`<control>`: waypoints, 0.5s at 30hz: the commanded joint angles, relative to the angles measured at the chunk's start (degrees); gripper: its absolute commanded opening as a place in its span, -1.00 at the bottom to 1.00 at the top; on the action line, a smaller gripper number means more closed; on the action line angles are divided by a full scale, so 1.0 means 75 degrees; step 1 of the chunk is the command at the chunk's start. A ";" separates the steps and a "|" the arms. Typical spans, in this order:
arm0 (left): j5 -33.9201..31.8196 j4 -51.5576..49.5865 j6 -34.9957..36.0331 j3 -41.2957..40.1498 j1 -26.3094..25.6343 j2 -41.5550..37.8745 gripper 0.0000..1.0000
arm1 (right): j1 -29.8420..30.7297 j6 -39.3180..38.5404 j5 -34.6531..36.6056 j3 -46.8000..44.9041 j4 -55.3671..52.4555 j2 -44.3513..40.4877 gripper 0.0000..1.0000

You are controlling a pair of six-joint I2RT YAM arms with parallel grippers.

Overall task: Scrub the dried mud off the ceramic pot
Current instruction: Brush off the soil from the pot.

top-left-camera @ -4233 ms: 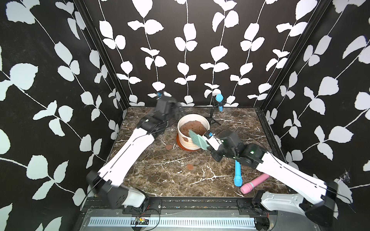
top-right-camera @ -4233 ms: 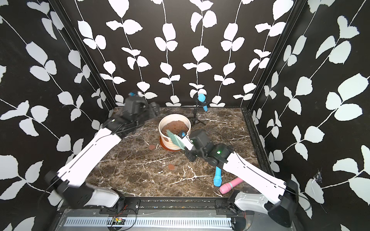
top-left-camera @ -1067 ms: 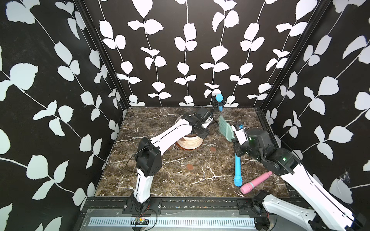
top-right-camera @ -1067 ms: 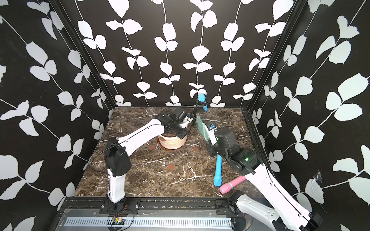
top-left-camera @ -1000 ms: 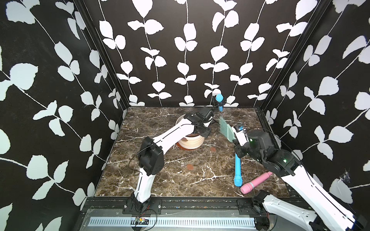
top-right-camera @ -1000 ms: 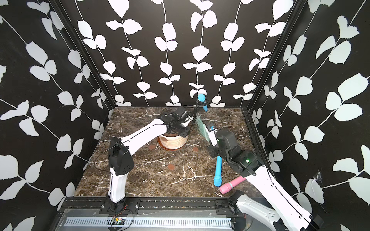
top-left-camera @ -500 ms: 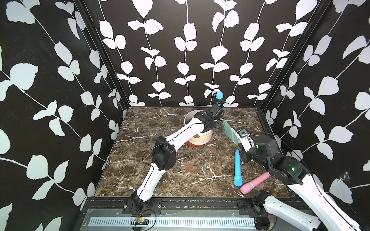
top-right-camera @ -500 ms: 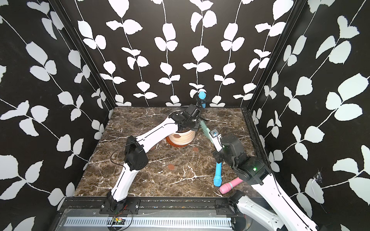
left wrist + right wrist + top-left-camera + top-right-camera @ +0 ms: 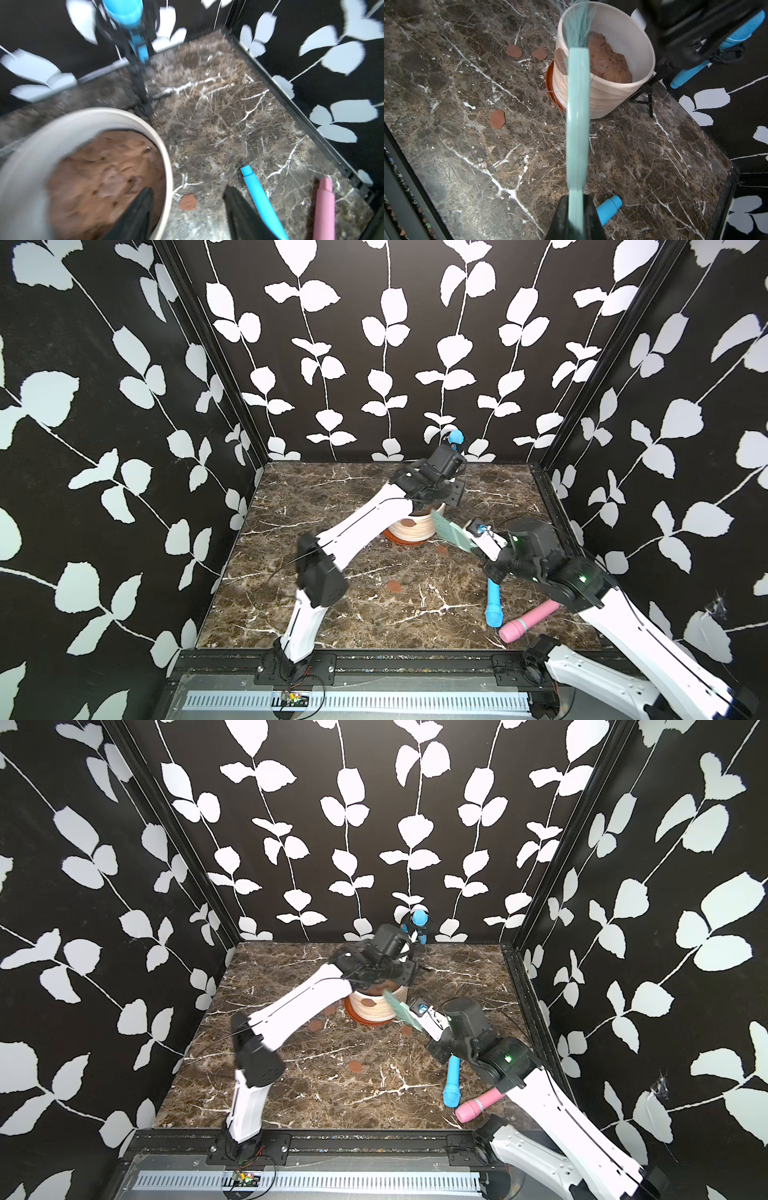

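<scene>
R wrist: mud [image 9: 560,60] on pot [image 9: 602,97] side | L wrist (blurry): soil [image 9: 104,176]

The right pincer [image 9: 575,199] is clamped on the handle of a pale teal brush [image 9: 577,124], whose bristles fan across the rim of the ceramic pot [image 9: 608,97]. The pot stands on an orange saucer [image 9: 550,87] and holds lumpy brown soil [image 9: 608,60]. One patch of dried mud [image 9: 560,59] clings to its ribbed side (partly behind the bristles); four more lie loose on the marble surface [image 9: 467,166] nearby. A blue cylinder [image 9: 609,209] lies beside the pincer.
</scene>
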 commanded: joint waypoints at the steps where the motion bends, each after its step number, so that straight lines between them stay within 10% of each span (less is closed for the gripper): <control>1: -0.0601 0.0022 0.0342 -0.0812 0.0277 -0.1395 0.37 | -0.0008 -0.0325 -0.0105 0.0161 0.0840 0.0488 -1.00; 4: -0.0697 0.0179 0.0185 -0.1990 0.0620 -0.2389 0.93 | -0.0007 -0.0234 0.0118 0.0455 0.1138 0.1101 -1.00; 15: -0.1875 0.0372 0.0470 -0.6406 0.1878 -0.6151 0.97 | 0.0042 -0.0120 0.0108 0.1450 0.1798 0.2927 -1.00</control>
